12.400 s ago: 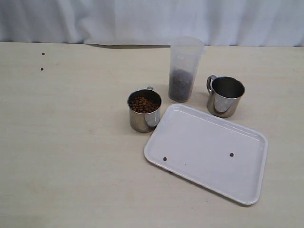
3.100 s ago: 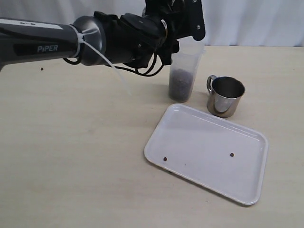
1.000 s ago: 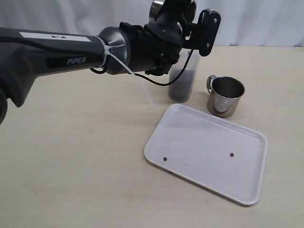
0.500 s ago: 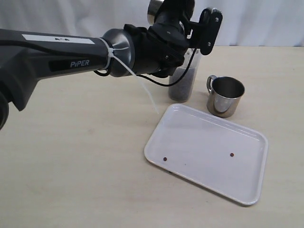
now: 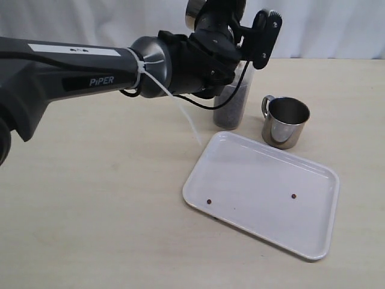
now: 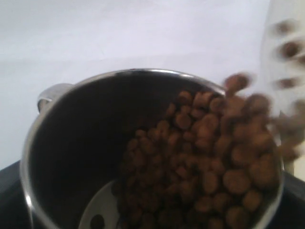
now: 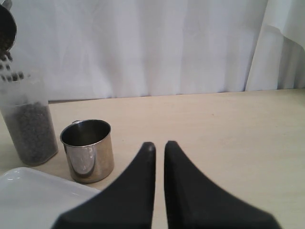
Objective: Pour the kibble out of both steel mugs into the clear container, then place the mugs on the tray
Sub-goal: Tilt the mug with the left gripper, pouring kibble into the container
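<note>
Above the clear container (image 5: 231,107), left end effector (image 5: 233,23) holds the tipped mug (image 6: 71,143).

In the exterior view the left arm (image 5: 90,66) covers the upper half of the container (image 5: 231,117), so you cannot see its rim there. The held mug (image 5: 194,7) shows only as a sliver of steel, cut by the top edge of that view. In the left wrist view the mug's near rim runs out of frame; the kibble (image 6: 205,157) at the lip is blurred, and the container beside it is a pale smear, also cut off. In the right wrist view you get a clipped corner of the held mug and of the tray (image 7: 28,191). Two dark specks (image 5: 209,201) on the tray: too small for you to identify.
</note>
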`<action>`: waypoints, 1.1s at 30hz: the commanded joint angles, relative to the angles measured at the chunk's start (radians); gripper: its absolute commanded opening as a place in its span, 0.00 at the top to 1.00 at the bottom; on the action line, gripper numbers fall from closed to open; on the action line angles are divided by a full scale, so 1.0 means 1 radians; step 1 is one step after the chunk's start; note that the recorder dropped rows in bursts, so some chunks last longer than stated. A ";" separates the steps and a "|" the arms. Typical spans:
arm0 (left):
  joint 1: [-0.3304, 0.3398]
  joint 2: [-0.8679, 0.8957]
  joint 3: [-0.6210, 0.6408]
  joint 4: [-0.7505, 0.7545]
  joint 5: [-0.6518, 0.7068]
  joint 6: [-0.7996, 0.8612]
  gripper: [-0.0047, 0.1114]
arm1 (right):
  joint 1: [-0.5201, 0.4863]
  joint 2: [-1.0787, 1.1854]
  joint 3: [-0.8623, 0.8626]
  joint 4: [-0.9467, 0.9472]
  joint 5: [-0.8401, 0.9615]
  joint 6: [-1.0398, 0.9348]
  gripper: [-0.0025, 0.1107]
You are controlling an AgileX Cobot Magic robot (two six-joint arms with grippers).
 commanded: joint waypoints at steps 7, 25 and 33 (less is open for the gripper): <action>-0.004 -0.010 -0.012 0.014 0.032 0.002 0.96 | 0.003 -0.003 0.005 -0.003 -0.002 -0.010 0.93; 0.006 -0.010 -0.021 0.014 -0.050 0.075 0.96 | 0.003 -0.003 0.005 -0.003 -0.002 -0.010 0.93; 0.008 -0.008 -0.034 0.014 -0.063 0.080 0.96 | 0.003 -0.003 0.005 -0.003 -0.002 -0.010 0.93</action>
